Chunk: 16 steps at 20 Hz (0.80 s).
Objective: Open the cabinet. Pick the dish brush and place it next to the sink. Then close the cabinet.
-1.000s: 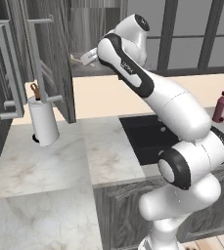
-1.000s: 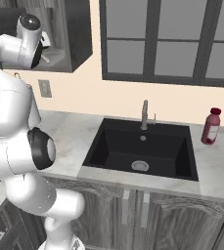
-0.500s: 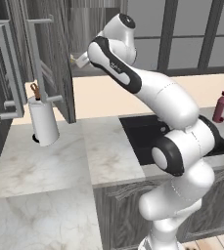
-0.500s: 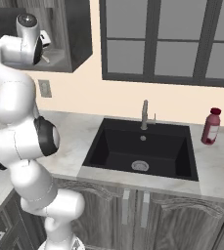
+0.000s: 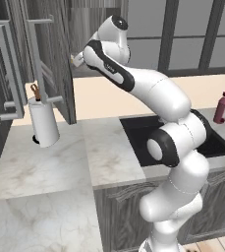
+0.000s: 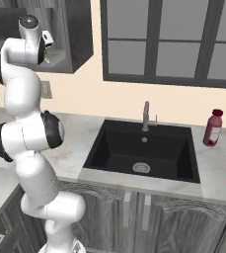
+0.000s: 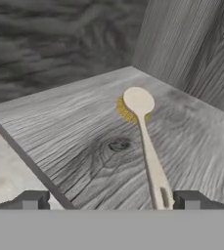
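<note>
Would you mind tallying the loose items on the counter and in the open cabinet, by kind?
Paper towel roll: 1
Red bottle: 1
Dish brush: 1
Partly visible item at the counter's right edge: 1
Total: 4

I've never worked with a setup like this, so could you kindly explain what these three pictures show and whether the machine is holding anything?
It is a white robot arm in a simulated kitchen. Two cameras sit behind it, left and right; the third looks along its gripper. The cabinet door stands open and the arm reaches inside. On the shelf lies the dish brush, its handle end between the open fingertips, not yet gripped. On the counter stand a paper towel roll and a red bottle, beside the black sink. Nothing is held.
</note>
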Tool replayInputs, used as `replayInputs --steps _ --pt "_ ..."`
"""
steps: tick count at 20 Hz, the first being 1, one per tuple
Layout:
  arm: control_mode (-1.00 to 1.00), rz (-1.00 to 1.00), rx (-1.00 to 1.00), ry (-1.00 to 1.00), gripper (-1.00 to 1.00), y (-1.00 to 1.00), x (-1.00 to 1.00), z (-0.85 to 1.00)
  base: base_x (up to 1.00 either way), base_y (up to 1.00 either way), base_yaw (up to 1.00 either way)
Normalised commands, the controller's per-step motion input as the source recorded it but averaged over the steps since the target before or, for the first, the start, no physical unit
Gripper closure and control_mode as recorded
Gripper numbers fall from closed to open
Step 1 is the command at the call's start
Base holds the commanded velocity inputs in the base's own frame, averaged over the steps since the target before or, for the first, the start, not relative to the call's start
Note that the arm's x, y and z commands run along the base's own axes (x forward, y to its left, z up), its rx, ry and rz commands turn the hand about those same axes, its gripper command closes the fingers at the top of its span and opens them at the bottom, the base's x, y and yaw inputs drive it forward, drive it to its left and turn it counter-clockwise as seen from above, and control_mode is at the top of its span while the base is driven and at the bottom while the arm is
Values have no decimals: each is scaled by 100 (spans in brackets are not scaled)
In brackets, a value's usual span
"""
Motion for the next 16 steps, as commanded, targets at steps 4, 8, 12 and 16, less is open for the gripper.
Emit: replayInputs --steps 4,8,12,16 --pt "-100 -14 0 0 -100 6 41 -5 0 0 0" --pt "-100 -16 0 0 -100 18 38 -9 0 0 0" --pt "-100 -12 0 -2 -100 23 37 -10 0 0 0" --pt "-100 -7 0 -2 -100 19 36 -8 0 0 0"
